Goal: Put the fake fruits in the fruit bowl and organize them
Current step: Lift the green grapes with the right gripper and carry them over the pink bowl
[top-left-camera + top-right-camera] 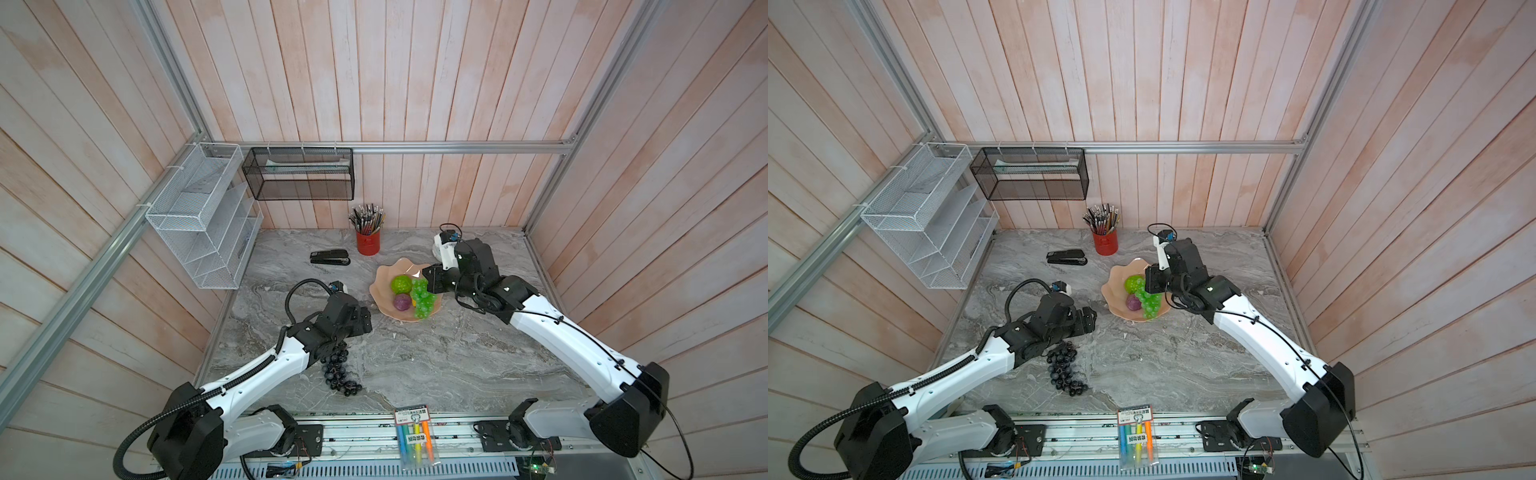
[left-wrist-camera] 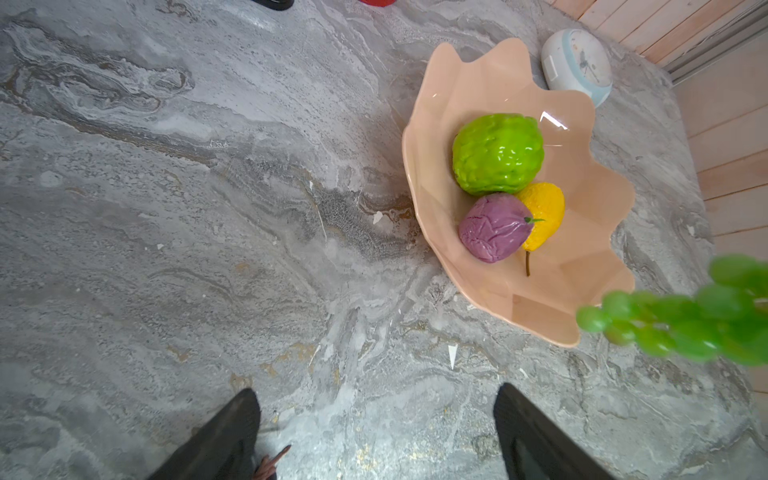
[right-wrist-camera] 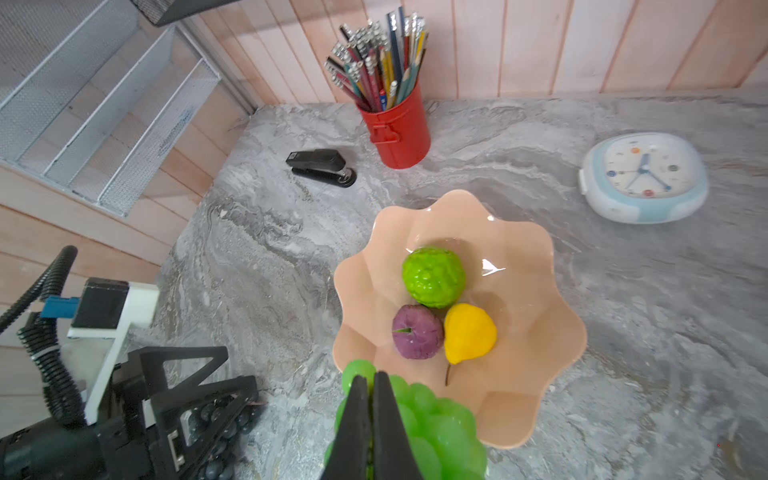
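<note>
**A:** The right gripper (image 3: pixel 371 378) first: what is it doing?

**B:** Pinching the green grape bunch (image 3: pixel 436 428) by its top, fingers pressed close together. The bunch hangs above the fruit bowl (image 3: pixel 519 374), over the side that faces the right edge of the surface. Whether the lowest grapes touch the bowl, I cannot tell from here.

**A:** And inside the bowl?

**B:** Three pieces sit together in the middle, touching one another: the lime-green ball (image 3: pixel 434 276), the purple fruit (image 3: pixel 417 332) and the yellow pear (image 3: pixel 469 332). The bowl itself sits toward the far edge, right of the middle.

**A:** The left gripper (image 2: pixel 376 392)?

**B:** Spread wide and holding nothing, it hovers over bare surface near the bowl's left side.

**A:** So what is left out?

**B:** The dark grape bunch (image 1: pixel 338 370). It lies in the near left part of the surface, well apart from the bowl. That is the relation to watch. The bunch is behind the left gripper, on the near-edge side and partly under the wrist, while the fingers point toward the bowl. Its long axis runs roughly from the wrist toward the near edge. The left arm is plainly the nearer one. I judge it would have to draw back and tip down to reach the bunch.

**A:** Anything you can't make out?

**B:** In both top views the left arm covers the bunch's upper end, so I can't tell where its stem lies. From above, the hanging green grapes hide most of the pear. The right arm largely covers the white clock (image 3: pixel 644 178) beside the bowl.
</note>
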{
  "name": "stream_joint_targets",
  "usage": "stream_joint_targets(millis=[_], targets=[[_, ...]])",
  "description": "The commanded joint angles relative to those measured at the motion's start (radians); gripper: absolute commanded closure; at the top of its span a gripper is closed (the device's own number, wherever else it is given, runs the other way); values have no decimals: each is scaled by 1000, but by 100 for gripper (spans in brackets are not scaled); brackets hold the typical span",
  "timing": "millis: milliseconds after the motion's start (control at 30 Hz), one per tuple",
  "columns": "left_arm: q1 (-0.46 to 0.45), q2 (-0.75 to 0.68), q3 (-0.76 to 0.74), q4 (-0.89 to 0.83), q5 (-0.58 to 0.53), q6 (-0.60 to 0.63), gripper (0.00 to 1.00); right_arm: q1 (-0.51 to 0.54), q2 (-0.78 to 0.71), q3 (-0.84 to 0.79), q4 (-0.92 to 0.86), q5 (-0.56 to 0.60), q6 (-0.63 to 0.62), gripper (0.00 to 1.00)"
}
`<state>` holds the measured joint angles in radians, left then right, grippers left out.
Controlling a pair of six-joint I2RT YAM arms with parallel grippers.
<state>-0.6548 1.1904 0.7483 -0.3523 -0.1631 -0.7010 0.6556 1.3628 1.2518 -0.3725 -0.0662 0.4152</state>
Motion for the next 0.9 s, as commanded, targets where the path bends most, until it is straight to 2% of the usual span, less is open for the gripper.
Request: stream_joint_targets(millis=[0, 267, 400, 733, 867], targets=[[-3, -23, -19, -2, -8, -17, 10, 38, 57, 49, 104, -50, -3, 100], [-3, -42, -28, -6, -13, -25, 10, 59, 173, 32, 234, -87, 32, 100], [-3, -58, -29, -17, -19, -23, 10, 58, 206, 13, 241, -111, 31, 100], [-3, -85, -30, -25, -30, -19, 10, -5, 170, -79, 242, -139, -11, 100], [-3, -67, -16, -21, -26, -13, 10, -40, 139, -138, 295, -198, -27, 100]])
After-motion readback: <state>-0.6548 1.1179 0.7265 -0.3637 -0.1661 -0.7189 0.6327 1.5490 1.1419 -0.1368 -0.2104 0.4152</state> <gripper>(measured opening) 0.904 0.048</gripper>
